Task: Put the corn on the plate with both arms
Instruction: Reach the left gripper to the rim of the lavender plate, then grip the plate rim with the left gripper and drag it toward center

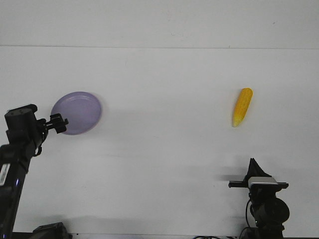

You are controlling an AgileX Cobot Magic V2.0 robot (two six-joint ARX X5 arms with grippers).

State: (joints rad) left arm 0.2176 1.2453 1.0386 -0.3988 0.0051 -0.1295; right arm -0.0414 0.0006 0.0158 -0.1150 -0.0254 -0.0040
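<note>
The yellow-orange corn cob, tapered to a point at one end [242, 107], lies bare on the white worktop [164, 149] toward its right edge, touching nothing. Its long axis runs nearly from the near edge to the far edge, leaning a little: the blunt end points far and slightly right, the pointed tip near and slightly left. The round, shallow lavender-purple plate with a raised rim [77, 112] sits well apart from it, toward the left edge.

The right black arm [264, 199] waits near the worktop's near-right corner, with the cob lying straight ahead of it, toward the far edge and a shade left. That makes it plainly the nearer arm for the pick-up, and its jaws would likely need to straddle the cob across its width. Its jaws taper up to a point and look closed, holding nothing.

The left black arm [20, 134] stands by the left edge, its small jaws [59, 123] at the plate's near-left rim. Whether they are parted or actually clasp the rim I cannot tell.
</note>
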